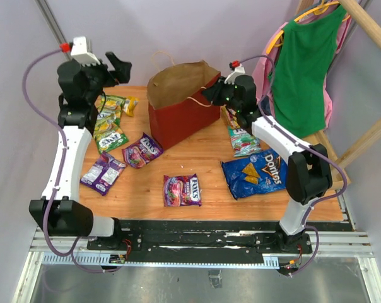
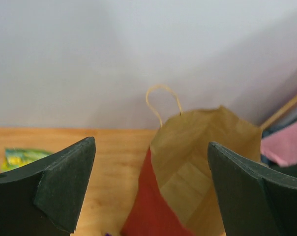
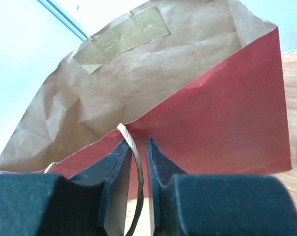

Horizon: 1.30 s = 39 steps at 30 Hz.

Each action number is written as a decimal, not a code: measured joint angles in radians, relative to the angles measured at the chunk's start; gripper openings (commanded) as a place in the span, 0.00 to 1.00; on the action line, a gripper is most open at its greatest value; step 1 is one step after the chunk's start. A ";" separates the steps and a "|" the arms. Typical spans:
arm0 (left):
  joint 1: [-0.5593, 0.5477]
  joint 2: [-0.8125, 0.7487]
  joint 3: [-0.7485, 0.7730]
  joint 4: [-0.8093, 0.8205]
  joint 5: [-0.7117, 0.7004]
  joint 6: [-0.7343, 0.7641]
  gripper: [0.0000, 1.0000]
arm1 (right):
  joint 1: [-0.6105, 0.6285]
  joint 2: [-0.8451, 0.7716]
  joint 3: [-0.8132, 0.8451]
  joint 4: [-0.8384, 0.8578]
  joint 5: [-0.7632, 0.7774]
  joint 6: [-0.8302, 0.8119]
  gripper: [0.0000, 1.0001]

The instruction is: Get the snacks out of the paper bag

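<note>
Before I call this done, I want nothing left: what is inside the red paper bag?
Only bare brown inner wall and a paper patch show inside the paper bag; no packet visible. Its bottom is hidden behind the red side in every view.

The red paper bag (image 1: 181, 117) stands upright at the 12 o'clock side of the table (image 1: 209, 158). Its mouth gapes wide, with creased brown kraft showing inside. One thin beige loop handle (image 1: 160, 58) sticks up from its far rim.

The snacks lie flat on the wood around it:
- **9 o'clock of the bag:** green-yellow packets (image 1: 110, 126) overlap in a short heap.
- **7 o'clock, just beside the bag's corner:** a purple packet (image 1: 142, 150).
- **Further out, toward 8 o'clock:** a purple-white packet (image 1: 103, 172).
- **6 o'clock, well apart from the bag:** a pink-purple Fox's packet (image 1: 182, 190).
- **4 o'clock:** a teal-white packet (image 1: 244, 142). The larger blue chip bag (image 1: 255, 175) lies face up just beyond it.
</note>
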 measured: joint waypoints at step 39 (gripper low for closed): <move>0.137 0.291 -0.441 0.473 0.302 -0.311 1.00 | 0.252 0.389 0.858 -0.829 -0.330 -0.723 0.91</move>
